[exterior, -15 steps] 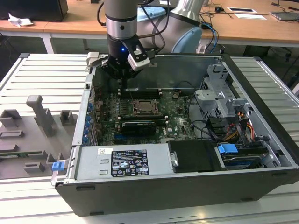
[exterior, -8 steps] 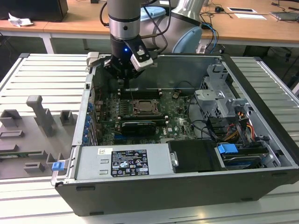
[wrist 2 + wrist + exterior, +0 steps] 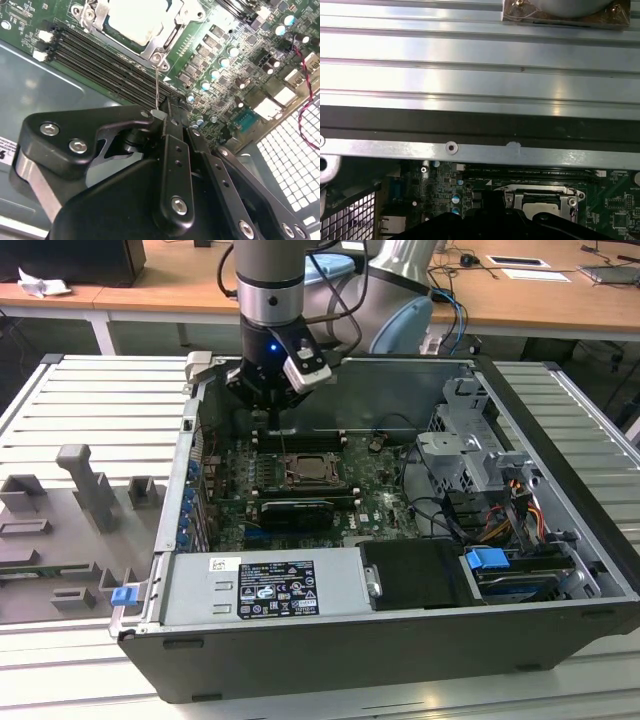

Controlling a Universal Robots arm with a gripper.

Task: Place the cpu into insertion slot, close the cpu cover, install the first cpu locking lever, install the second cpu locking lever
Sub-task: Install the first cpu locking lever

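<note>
Pinching with closed gripper (image 3: pixel 160 114) the upright wire locking lever (image 3: pixel 157 86) by its free tip, for leverage about the corner of the insertion slot (image 3: pixel 161 60), cpu (image 3: pixel 135 17) seated beneath the flat cpu cover (image 3: pixel 150 47).

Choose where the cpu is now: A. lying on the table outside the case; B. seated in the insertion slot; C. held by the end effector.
B: in the second wrist view the cpu lies in the insertion slot, framed by the cpu cover, while the end effector is shut on a thin lever rod.
</note>
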